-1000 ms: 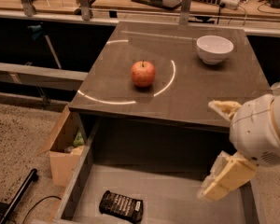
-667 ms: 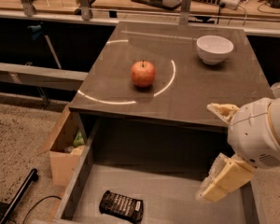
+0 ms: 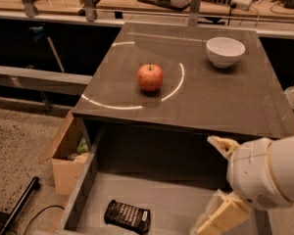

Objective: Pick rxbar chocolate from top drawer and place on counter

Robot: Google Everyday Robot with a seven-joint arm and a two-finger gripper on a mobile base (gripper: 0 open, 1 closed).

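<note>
The rxbar chocolate (image 3: 127, 216), a black shiny wrapper with pale lettering, lies flat on the floor of the open top drawer (image 3: 183, 199), near its front left. My gripper (image 3: 220, 182) hangs over the right part of the drawer, to the right of the bar and apart from it. Its pale fingers (image 3: 223, 145) are spread wide and hold nothing. The counter (image 3: 220, 97) with its white arc line lies above and behind the drawer.
A red apple (image 3: 150, 77) sits mid-counter and a white bowl (image 3: 225, 50) at its back right. A brown cardboard box (image 3: 63, 155) stands on the floor left of the drawer. A black rod (image 3: 17, 207) lies at the bottom left. A small bottle (image 3: 293, 93) is at the right edge.
My gripper has moved down and slightly left, lower over the open drawer. The bar, apple and bowl have not moved.
</note>
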